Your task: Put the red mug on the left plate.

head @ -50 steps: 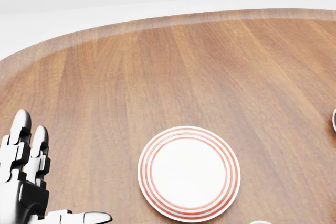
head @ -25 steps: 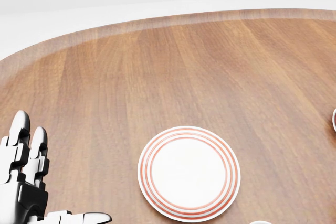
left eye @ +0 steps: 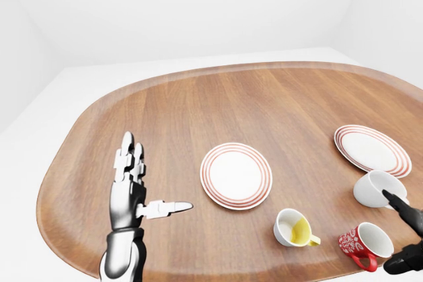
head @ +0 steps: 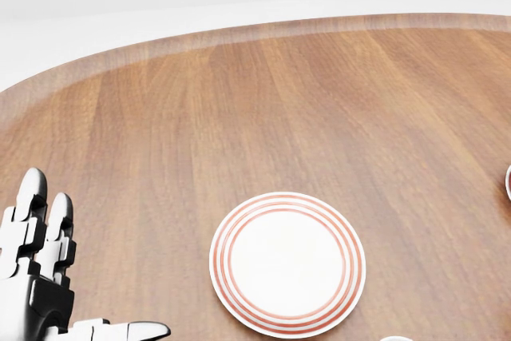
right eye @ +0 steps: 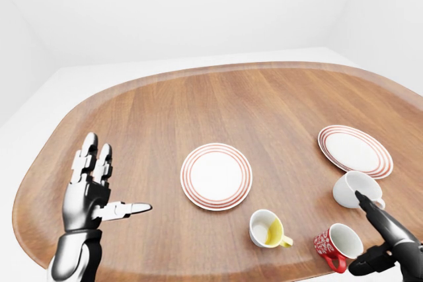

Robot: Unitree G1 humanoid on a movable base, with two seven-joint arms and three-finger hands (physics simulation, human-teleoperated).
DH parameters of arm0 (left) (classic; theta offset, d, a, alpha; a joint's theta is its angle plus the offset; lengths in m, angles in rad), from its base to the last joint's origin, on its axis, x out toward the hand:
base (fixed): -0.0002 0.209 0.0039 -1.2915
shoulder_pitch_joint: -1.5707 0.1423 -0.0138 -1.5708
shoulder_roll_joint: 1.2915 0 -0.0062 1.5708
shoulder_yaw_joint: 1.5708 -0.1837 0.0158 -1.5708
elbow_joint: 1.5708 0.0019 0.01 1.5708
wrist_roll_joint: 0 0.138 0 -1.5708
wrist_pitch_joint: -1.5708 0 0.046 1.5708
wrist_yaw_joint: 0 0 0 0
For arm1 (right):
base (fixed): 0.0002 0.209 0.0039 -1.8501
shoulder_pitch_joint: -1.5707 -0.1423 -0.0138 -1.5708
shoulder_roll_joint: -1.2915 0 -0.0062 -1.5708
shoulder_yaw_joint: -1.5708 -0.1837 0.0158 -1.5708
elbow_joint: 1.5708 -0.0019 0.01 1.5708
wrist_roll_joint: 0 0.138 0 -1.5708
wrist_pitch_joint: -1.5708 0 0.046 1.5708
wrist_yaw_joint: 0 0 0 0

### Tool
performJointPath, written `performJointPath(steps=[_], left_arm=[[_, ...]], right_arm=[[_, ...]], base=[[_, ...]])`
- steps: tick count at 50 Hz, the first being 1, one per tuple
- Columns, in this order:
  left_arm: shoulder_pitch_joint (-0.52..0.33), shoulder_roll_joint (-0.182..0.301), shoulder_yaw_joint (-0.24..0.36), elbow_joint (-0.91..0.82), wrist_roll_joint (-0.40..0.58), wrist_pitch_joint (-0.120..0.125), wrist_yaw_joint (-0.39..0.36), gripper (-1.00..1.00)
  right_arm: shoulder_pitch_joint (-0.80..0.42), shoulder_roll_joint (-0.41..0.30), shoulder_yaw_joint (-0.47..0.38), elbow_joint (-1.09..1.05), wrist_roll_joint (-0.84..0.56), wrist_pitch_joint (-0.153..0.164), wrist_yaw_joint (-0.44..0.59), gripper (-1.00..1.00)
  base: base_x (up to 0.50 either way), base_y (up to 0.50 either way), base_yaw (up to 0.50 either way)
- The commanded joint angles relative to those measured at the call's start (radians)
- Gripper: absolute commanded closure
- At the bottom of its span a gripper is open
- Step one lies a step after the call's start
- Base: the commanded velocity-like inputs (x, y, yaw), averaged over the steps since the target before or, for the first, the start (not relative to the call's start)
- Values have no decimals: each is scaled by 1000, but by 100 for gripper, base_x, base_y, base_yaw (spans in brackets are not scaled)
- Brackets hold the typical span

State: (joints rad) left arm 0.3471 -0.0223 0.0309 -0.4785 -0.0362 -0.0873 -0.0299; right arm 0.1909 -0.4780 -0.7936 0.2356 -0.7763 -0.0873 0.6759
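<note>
The red mug, white-patterned, stands near the bottom right of the right-eye view with its handle towards the bottom edge. My dark right hand is open just right of it, one finger above and the thumb below; I cannot tell if it touches. The left plate, white with red rings, lies at the table's middle and holds nothing; it also shows in the head view. My silver left hand is open and empty, fingers upright, left of that plate.
A yellow-lined mug stands between the left plate and the red mug. A white mug stands upright above the red mug. A second ringed plate lies at the right. The oval wooden table ends close to both hands.
</note>
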Motion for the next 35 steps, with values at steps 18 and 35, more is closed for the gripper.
performJointPath(steps=[18,35], left_arm=[[-8,0,-4,6,6,0,3,-100],[-11,4,-11,13,11,0,8,-100]], right_arm=[[-59,-74,163,238,90,0,-102,-100],[-69,-106,216,350,126,0,-167,-100]], base=[[0,0,0],[0,0,0]])
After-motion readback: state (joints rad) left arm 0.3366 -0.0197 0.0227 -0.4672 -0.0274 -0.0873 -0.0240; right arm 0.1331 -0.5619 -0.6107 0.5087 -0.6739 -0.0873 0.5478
